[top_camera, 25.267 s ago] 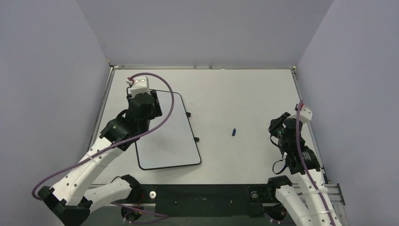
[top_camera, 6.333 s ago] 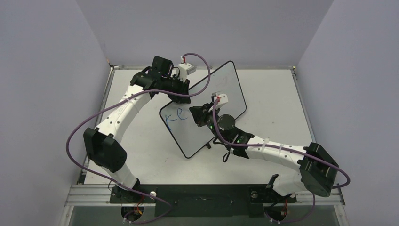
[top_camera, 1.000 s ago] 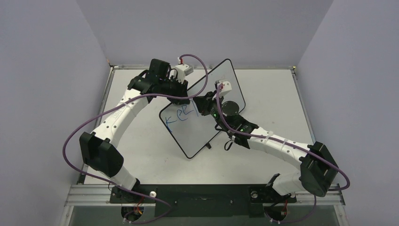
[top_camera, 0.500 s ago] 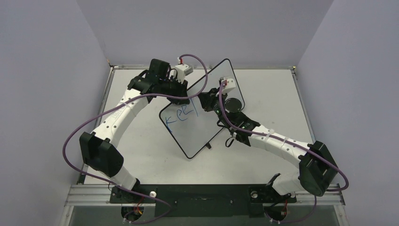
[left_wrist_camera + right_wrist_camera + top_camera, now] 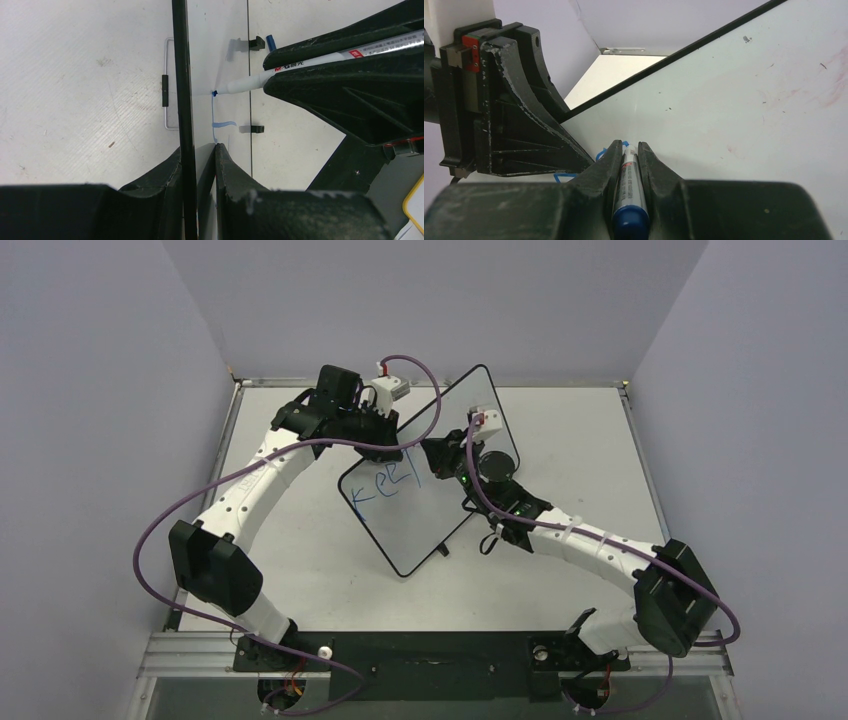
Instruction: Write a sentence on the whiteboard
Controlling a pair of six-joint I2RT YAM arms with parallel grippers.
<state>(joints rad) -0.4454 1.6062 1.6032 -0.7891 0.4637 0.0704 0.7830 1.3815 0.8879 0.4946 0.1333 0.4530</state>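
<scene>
Sentence (image 5: pixel 385 487): a few blue handwritten marker letters so far, starting with a K. They run in one slanted line across the half of the whiteboard nearest its left rim. The newest mark is a long thin stroke at the end of the line.

Whiteboard (image 5: pixel 425 525): large white rectangular board with rounded corners and a thin black rim. It stands tilted, writing face toward the right arm, one corner low over the tabletop (image 5: pixel 570 425) and the opposite corner raised toward the back wall. I cannot tell whether the low corner touches down.

Left hand (image 5: pixel 198 148): pinching the whiteboard's black rim at its upper left edge, one finger on the back and one on the writing face. The grip sits just beside the last blue stroke.

Right hand (image 5: pixel 629 145): in front of the writing face, fingers pressed together on a white-barrelled marker pen (image 5: pixel 250 81) with a blue end. The pen's blue tip touches the whiteboard at the top of that stroke.

Two small black feet (image 5: pixel 256 129) stick out from the whiteboard's edge on the right arm's side.
</scene>
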